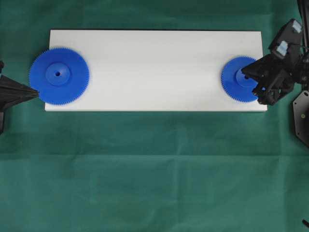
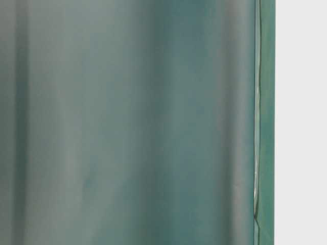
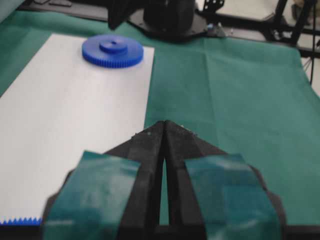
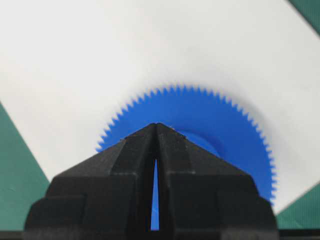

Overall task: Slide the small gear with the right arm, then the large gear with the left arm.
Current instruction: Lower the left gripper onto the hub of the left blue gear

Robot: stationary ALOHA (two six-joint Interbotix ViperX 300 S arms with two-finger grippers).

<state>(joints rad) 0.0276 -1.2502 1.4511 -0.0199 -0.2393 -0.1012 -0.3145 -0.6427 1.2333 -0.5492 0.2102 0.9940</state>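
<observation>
The small gear (image 1: 235, 79) lies flat at the right end of the white board (image 1: 154, 67). My right gripper (image 1: 245, 72) is shut, with nothing between its fingers, and its pointed tip is over the gear's raised hub. In the right wrist view the right gripper (image 4: 156, 125) covers part of the hub of the small gear (image 4: 225, 125). The large gear (image 1: 59, 76) lies at the board's left end, overhanging the edge. My left gripper (image 1: 35, 93) is shut and empty, its tip at the gear's near-left rim. In the left wrist view the left gripper (image 3: 164, 123) points along the board's edge, with the large gear's teeth (image 3: 20, 220) at the bottom left.
Green cloth (image 1: 154, 169) covers the table around the board. The board's middle (image 3: 75, 115) is bare white between the two gears. The right arm's black base (image 3: 170, 20) stands beyond the small gear (image 3: 112, 51). A pale background lies beyond the table.
</observation>
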